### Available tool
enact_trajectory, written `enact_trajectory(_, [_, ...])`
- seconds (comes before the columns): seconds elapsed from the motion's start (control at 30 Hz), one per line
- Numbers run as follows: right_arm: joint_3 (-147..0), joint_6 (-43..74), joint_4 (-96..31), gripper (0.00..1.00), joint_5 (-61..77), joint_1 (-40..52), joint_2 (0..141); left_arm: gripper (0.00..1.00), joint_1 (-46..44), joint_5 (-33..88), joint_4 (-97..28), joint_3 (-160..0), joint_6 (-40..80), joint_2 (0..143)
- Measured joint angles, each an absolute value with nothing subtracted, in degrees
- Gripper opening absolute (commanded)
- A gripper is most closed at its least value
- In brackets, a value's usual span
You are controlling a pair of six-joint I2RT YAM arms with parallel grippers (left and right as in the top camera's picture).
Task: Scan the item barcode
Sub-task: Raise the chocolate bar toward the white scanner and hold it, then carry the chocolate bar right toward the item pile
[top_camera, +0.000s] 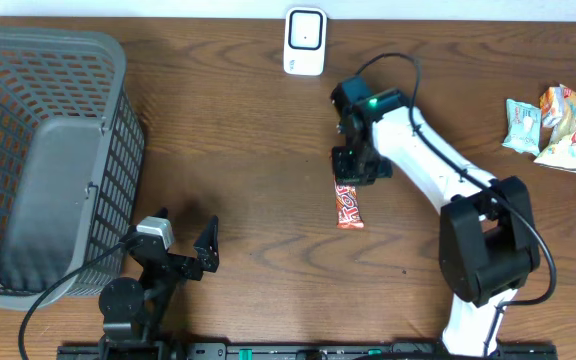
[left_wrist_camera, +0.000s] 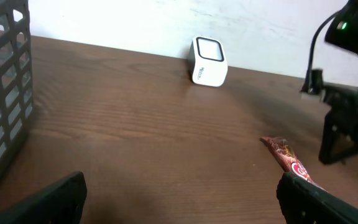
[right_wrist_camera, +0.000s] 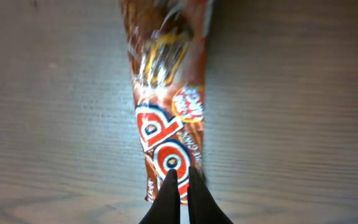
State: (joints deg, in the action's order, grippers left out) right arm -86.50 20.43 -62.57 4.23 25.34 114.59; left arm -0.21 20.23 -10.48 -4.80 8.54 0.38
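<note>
The right gripper [right_wrist_camera: 180,175] is closed, with its fingertips meeting at one end of the candy bar [right_wrist_camera: 166,118]. A pinch on the wrapper cannot be confirmed. The bar lies flat on the table [top_camera: 248,150], apart from the white scanner [top_camera: 305,42]. The left gripper [top_camera: 183,232] stands wide open and empty near the basket [top_camera: 118,130].

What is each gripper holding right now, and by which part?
Left gripper: open, nothing. Right gripper: shut over one end of the bar; whether it pinches the wrapper cannot be told.
</note>
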Motion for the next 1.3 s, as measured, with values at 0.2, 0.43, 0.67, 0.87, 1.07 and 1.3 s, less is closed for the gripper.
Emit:
enact_trajectory(0.2, [-77.82,21.98,-56.95,0.01,4.38,27.68,114.59,0.98,-0.21,20.23,-10.48,-4.80,8.54,0.38])
enact_trajectory(0.43, [-75.24,24.71,-55.00,0.01,4.67,27.88,113.73,0.98,-0.21,20.23,-10.50,-4.80,8.54,0.38])
enact_trajectory(0.67, [-79.40,25.28,-59.16,0.07,4.69,27.16,114.04,0.98,-0.21,20.23,-10.50,-4.80,8.54,0.38])
enact_trajectory(0.87, [-88.71,25.21,-59.33,0.92,4.34,26.39,114.02,0.98,-0.21,20.23,-10.48,-4.80,8.54,0.38])
enact_trajectory(1.07, [-85.67,23.20,-52.69,0.95,-0.60,28.49,114.10,0.98,-0.21,20.23,-10.50,-4.80,8.54,0.38])
enact_trajectory(1.3, [-80.82,22.46,-47.05,0.80,-7.99,31.20,114.83,0.98,-0.21,20.23,-10.50,-4.80,8.54,0.38])
